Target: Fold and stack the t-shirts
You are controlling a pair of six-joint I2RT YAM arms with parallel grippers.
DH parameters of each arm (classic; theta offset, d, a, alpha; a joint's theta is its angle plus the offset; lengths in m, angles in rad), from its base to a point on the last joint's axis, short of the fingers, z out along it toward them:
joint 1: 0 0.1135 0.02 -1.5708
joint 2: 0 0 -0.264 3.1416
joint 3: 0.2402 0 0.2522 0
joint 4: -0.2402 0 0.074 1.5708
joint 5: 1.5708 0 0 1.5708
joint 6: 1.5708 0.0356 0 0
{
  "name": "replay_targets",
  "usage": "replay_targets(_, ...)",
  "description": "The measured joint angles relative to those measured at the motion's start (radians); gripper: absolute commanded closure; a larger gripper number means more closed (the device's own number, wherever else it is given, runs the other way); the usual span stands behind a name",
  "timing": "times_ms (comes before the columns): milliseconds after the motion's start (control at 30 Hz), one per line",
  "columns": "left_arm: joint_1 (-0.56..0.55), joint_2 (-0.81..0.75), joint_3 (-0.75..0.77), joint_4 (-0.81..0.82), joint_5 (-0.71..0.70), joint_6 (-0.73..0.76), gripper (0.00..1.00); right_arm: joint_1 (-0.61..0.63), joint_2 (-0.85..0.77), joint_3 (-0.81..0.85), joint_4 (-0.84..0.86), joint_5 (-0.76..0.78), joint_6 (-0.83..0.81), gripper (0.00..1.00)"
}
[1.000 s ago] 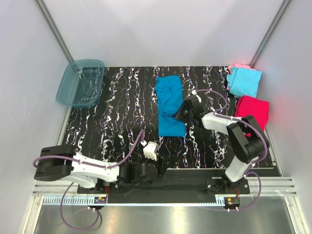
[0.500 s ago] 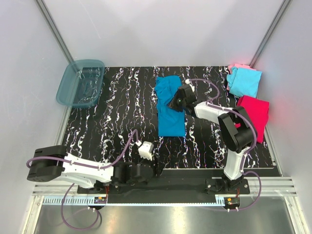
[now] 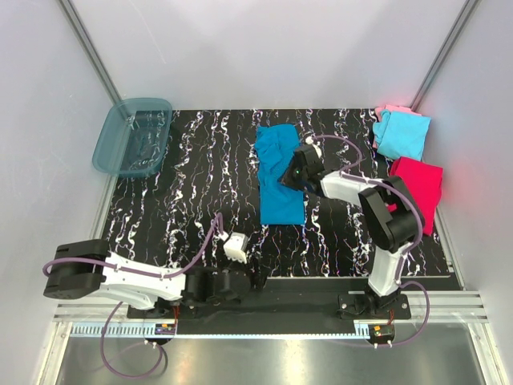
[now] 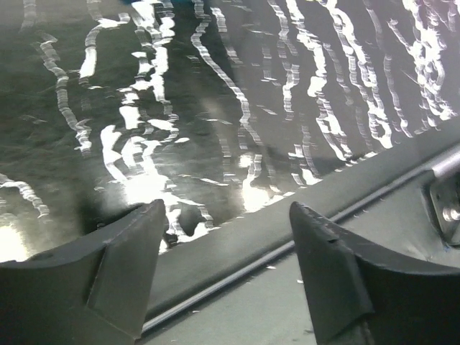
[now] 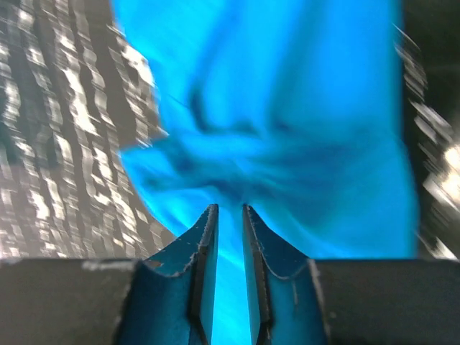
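The teal-blue t-shirt [image 3: 278,188] lies folded into a long strip at the table's middle back. It fills the right wrist view [image 5: 287,108], where its creases bunch toward the fingertips. My right gripper [image 3: 292,172] sits at the strip's right edge, and its jaws [image 5: 230,210] stand almost together with teal cloth beneath them. My left gripper [image 3: 253,277] is low at the table's front edge, open and empty [image 4: 226,208]. A light cyan shirt [image 3: 403,136] lies on a pale pink one [image 3: 390,110] at the back right. A magenta-red shirt [image 3: 417,186] lies in front of them.
A translucent teal plastic tub [image 3: 132,136] stands at the back left corner. The black marbled table [image 3: 192,192] ends at a metal rail [image 4: 287,248] just under my left gripper. Frame posts rise at both back corners.
My right gripper moved slightly away and left along the shirt's right edge, then settled back a little. My left gripper shifted slightly left along the front edge. The shirts have not visibly moved.
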Motion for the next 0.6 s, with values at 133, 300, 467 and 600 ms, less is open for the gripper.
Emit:
replay_targets(133,0.044,-0.068,-0.056,-0.005,-0.022,-0.006,0.05,0.000,-0.150,-0.156,-0.026,0.031,-0.016,0.63)
replay_targets(300,0.202,-0.254,-0.164,0.073,-0.013,0.073,0.01,0.000,-0.455,-0.287,-0.030,0.057,-0.040,0.46)
replay_targets(467,0.357,-0.317,-0.183,0.175,0.072,0.185,0.01,-0.001,-0.715,-0.399,-0.026,0.058,-0.046,0.36)
replay_targets(600,0.467,-0.195,-0.163,0.270,0.192,0.241,0.03,-0.006,-0.828,-0.547,-0.038,0.065,-0.036,0.34)
